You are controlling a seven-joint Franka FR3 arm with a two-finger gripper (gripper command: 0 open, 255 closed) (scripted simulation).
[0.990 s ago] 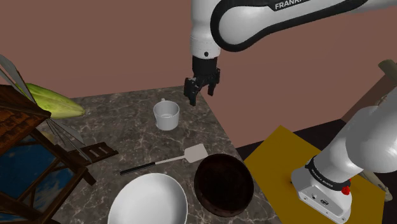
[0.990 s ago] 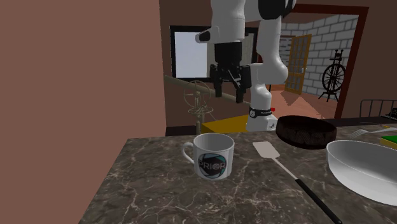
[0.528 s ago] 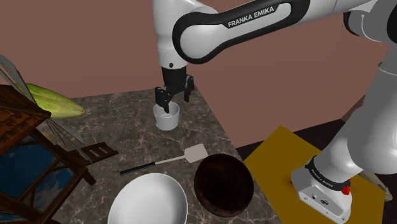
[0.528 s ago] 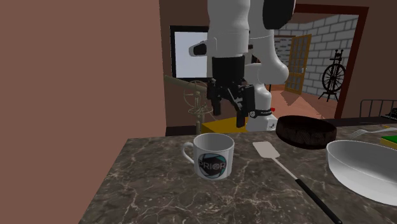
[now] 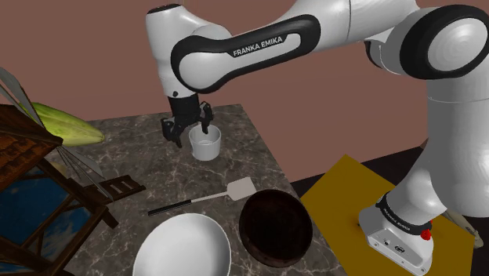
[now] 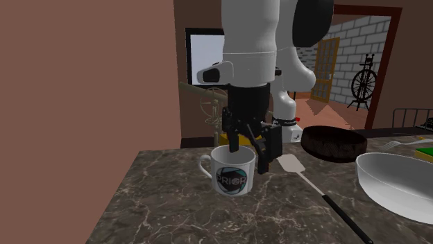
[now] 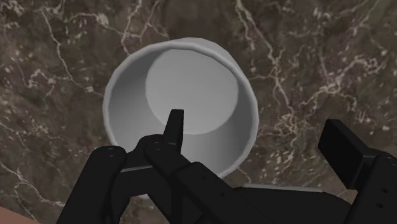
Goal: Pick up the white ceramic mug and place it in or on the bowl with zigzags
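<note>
A white mug [image 5: 206, 145] stands upright on the marble table [image 5: 149, 168]. It carries a round dark logo [image 6: 231, 179] and its handle points to the second exterior view's left. My gripper [image 5: 188, 127] [image 6: 248, 149] [image 7: 257, 137] is open and has come down over the mug [image 7: 191, 76]. One finger [image 7: 173, 127] hangs inside the cup and the other [image 7: 343, 149] outside its wall, neither pressing it. A dark brown bowl [image 5: 275, 227] [image 6: 335, 142] and a plain white bowl [image 5: 186, 247] [image 6: 395, 177] sit nearer the stand; I make out no zigzags.
A white spatula with a black handle [image 5: 208, 197] [image 6: 295, 166] lies between the mug and the bowls. A yellow-green leafy object [image 5: 67, 125] and a wooden frame [image 5: 47, 188] crowd the shoulder view's left. The table's edge [image 5: 270, 157] drops to a yellow mat [image 5: 353, 196].
The arm swung toward the shoulder view's left and came down, from beside and above the mug to astride its rim. The fingers stayed open; the mug has not moved.
</note>
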